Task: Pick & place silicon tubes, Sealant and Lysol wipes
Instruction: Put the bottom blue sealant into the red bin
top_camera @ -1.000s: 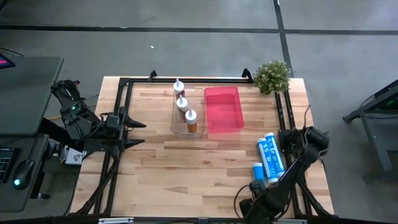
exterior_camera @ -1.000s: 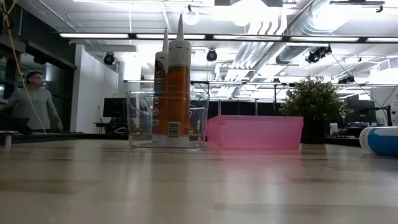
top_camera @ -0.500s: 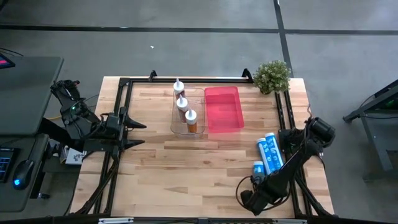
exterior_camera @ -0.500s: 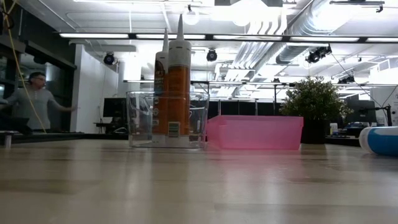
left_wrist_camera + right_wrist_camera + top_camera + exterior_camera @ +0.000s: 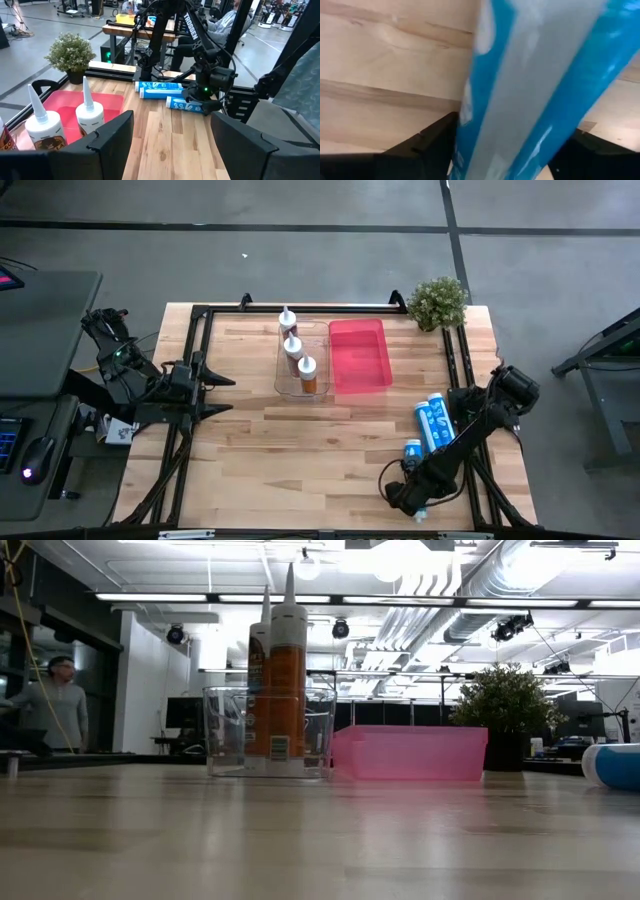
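Observation:
Three blue-and-white cylinders lie on their sides at the table's right: two side by side (image 5: 433,423) and a third one (image 5: 413,448) nearer the front edge. Whether they are the silicon tubes or the wipes, I cannot tell. My right gripper (image 5: 412,470) points steeply down over the front cylinder (image 5: 520,85), open, with one finger on each side of it. Three orange sealant tubes (image 5: 297,352) stand upright in a clear container (image 5: 283,385). My left gripper (image 5: 218,392) waits open at the table's left edge. My right gripper stands astride the front blue cylinder's near end (image 5: 485,125), coming from above with its fingers (image 5: 432,137) across it. The cylinder lies on the table. Whether the fingers touch it, I cannot tell.
A pink bin (image 5: 358,356) stands right of the clear container. A potted plant (image 5: 437,302) is at the far right corner. Black frame rails (image 5: 455,360) run along the table's edges. The bare wood in the middle (image 5: 300,450) is free. A person (image 5: 55,700) stands far behind the table.
My right gripper has come down from above the table's near right edge and gone a little toward the far edge, onto the front blue cylinder's near end. It has tipped to point more steeply down. The cylinders have stayed where they were.

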